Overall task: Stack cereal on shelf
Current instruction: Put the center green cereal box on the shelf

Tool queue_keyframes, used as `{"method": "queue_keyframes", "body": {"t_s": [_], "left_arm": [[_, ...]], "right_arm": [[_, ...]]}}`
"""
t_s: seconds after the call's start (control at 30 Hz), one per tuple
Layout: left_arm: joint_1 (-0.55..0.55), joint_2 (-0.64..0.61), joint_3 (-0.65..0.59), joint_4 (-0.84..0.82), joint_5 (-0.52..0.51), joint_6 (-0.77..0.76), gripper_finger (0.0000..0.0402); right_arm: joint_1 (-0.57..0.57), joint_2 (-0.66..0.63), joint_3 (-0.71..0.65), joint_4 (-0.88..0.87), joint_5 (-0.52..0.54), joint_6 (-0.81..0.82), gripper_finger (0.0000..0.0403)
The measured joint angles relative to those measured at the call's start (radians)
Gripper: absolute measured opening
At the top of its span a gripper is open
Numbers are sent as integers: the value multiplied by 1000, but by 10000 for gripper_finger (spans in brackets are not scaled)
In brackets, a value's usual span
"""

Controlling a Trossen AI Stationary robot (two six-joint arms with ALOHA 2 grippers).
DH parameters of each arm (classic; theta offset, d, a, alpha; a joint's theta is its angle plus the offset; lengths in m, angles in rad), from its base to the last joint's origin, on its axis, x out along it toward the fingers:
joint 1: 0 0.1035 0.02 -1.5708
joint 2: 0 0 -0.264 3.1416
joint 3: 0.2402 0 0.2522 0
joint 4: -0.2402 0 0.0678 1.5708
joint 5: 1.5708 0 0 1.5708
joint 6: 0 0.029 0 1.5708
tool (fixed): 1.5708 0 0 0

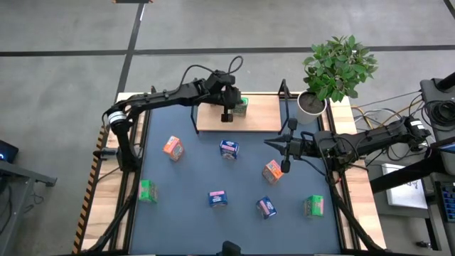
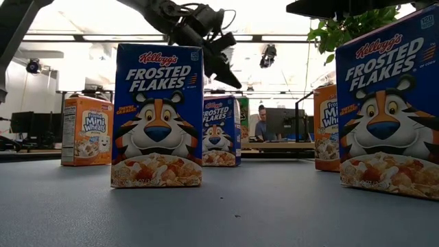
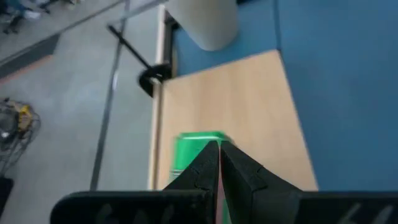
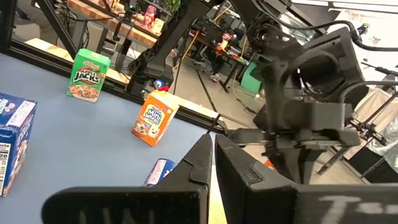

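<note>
i have the left gripper (image 1: 227, 114) out over the shelf (image 1: 259, 117), its fingers (image 3: 208, 168) pressed together with nothing between them, right above a green box (image 3: 198, 149) that stands on the light-wood board near its back edge, just beside the gripper in the high view. the right gripper (image 1: 276, 146) hangs over the table (image 1: 192, 174) right of centre, fingers closed on nothing too, with an orange box (image 1: 272, 171) just in front of it. the other boxes are spread over the table, well apart: an orange one (image 1: 173, 148) at the left, a blue one (image 1: 229, 149) mid-table in front of the shelf, a green one (image 1: 147, 190) at the left edge, two blue ones (image 1: 217, 199) (image 1: 266, 207) toward the front, and a green one (image 1: 314, 206) at the front right. a potted plant (image 1: 334, 71) sits at the shelf's right end. in the low view a person (image 2: 261, 123) sits at a desk in the room behind.
</note>
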Motion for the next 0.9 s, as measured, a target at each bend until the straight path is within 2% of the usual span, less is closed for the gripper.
{"method": "queue_keyframes", "body": {"t_s": [0.23, 0.37, 0.6, 0.77, 0.9], "left_arm": [[15, 41, -2, -4, -19, -23, 0], [14, 68, -1, 17, -97, -29, 0], [16, 88, 0, 70, -115, -132, 0], [17, 89, 0, 94, -183, -137, 0], [20, 89, -1, 109, -188, -122, 0]], "right_arm": [[0, 0, 0, -1, 2, 0, 11], [0, 0, 0, -1, 4, 1, 11], [0, 0, 0, -3, 22, 0, 11], [0, 0, 0, -3, 23, 1, 11], [0, 0, 0, -3, 23, 1, 11]]}}
